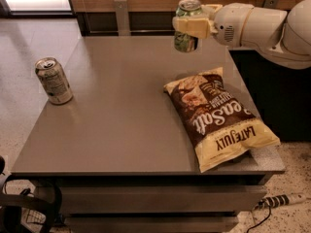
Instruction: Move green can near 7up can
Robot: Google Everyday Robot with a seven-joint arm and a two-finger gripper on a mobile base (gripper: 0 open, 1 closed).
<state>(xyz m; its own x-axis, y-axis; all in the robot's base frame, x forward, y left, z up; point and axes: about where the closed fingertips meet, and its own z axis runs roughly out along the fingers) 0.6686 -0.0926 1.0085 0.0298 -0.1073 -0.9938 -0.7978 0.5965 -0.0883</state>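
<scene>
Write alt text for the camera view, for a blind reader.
The gripper holds the green can above the grey table, near its far edge. The 7up can stands upright near the left edge; a chip bag lies on the right.
</scene>
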